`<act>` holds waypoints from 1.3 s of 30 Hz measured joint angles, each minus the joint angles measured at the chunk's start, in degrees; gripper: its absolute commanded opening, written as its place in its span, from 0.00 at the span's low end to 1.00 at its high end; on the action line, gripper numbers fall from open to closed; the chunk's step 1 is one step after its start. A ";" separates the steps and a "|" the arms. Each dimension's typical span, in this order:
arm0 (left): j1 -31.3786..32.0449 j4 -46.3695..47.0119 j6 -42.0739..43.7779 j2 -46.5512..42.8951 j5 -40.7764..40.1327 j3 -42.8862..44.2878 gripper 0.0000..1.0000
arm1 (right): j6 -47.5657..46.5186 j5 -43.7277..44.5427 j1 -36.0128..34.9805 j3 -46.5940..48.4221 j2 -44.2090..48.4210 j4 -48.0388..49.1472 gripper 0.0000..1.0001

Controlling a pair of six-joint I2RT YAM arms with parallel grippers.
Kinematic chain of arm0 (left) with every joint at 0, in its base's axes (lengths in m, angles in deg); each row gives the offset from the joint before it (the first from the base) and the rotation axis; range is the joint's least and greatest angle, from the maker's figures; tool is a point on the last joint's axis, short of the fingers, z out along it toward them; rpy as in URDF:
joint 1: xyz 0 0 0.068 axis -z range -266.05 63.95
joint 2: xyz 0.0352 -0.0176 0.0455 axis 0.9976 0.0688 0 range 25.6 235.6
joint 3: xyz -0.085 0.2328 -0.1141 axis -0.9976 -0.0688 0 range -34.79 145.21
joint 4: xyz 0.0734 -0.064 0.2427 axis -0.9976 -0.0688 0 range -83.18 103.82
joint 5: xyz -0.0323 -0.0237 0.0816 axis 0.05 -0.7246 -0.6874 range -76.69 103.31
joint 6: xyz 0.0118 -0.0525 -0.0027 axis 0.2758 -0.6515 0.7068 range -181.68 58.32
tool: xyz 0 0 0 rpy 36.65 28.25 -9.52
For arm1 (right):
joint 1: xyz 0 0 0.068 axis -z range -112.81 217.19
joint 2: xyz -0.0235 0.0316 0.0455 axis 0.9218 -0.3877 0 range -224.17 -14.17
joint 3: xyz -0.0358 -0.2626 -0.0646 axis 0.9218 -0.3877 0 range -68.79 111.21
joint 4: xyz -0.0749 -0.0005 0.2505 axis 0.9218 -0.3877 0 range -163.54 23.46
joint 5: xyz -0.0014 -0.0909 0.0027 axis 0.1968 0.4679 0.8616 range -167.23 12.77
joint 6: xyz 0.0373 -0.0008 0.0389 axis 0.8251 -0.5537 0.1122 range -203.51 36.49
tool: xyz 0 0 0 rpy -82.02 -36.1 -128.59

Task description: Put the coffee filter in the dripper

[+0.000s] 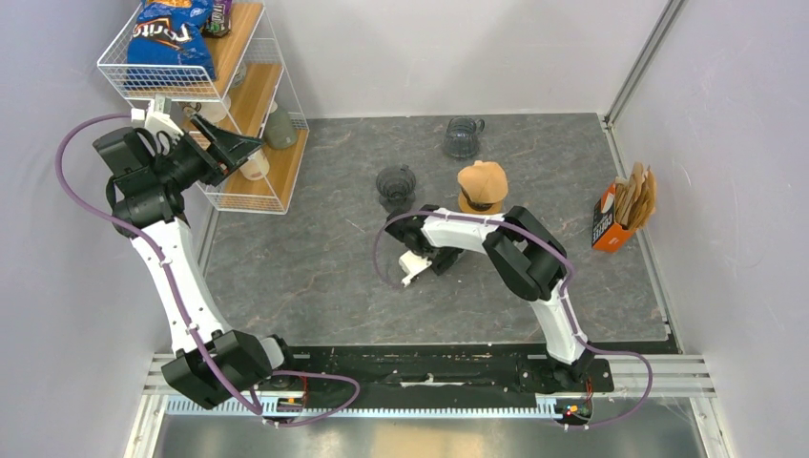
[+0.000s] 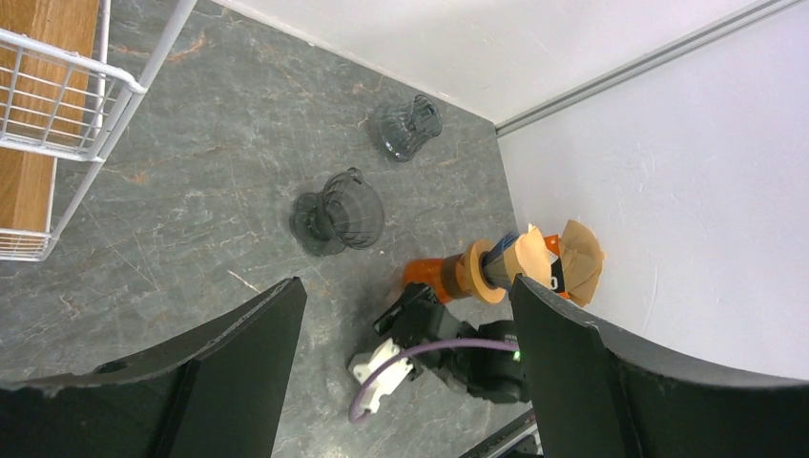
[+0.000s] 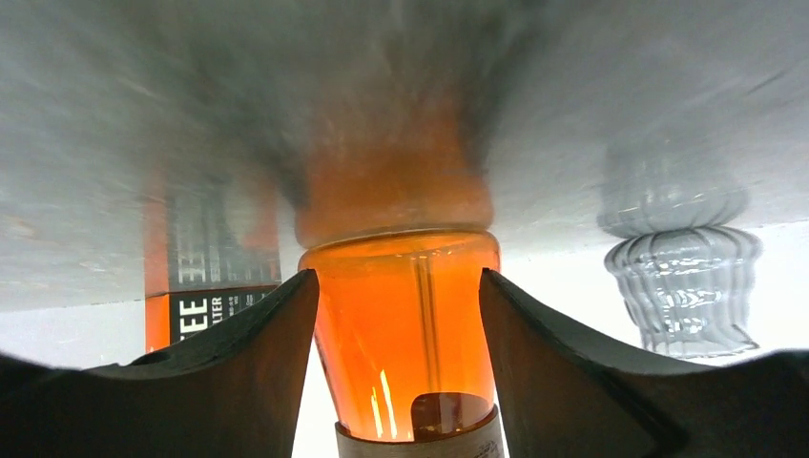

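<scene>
Filter [image 1: 482,177] is sitting in dripper [image 2: 496,263] atop orange carafe [image 3: 401,324] at far center, right gripper [image 3: 396,286] is lying low with fingers spread framing carafe, left gripper [image 1: 234,148] is hanging spread by left shelf [image 1: 250,105].

Left arm [image 1: 176,277] reared high with elbow bent, left tool [image 1: 234,151] held level, fingers spread wide, right arm [image 1: 534,262] folded back on itself, right tool [image 1: 445,257] held low, fingers parted, gripping nothing
</scene>
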State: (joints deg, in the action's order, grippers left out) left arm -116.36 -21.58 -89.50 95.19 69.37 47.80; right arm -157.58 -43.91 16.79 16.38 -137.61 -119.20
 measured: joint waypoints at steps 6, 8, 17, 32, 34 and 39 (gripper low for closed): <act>0.04 0.00 -0.20 0.00 0.00 -0.07 0.87 | -5.07 0.24 5.05 -0.74 0.46 2.49 0.70; 0.13 0.00 -0.22 0.00 0.00 -0.07 0.87 | -6.27 0.28 6.27 -1.66 1.03 3.58 0.70; 1.38 -0.68 0.28 0.13 -0.37 -0.17 0.87 | -8.48 0.17 9.16 -3.93 2.75 5.27 0.72; 17.09 -8.37 14.34 -0.20 -6.95 -0.24 0.84 | 8.17 -17.46 -0.52 11.21 22.21 -10.58 0.73; 22.03 -9.81 17.07 -0.37 -9.46 -0.17 0.83 | 12.63 -21.16 -0.26 14.36 25.33 -12.26 0.73; 34.47 -11.54 21.33 0.76 -14.64 0.94 0.81 | 22.86 -28.41 3.21 17.62 33.66 -14.69 0.74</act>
State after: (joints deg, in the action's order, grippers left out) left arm -81.89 -33.12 -68.16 95.95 54.72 48.74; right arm -134.71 -72.32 20.01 34.00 -103.95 -133.89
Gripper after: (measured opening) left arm 0.820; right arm 0.733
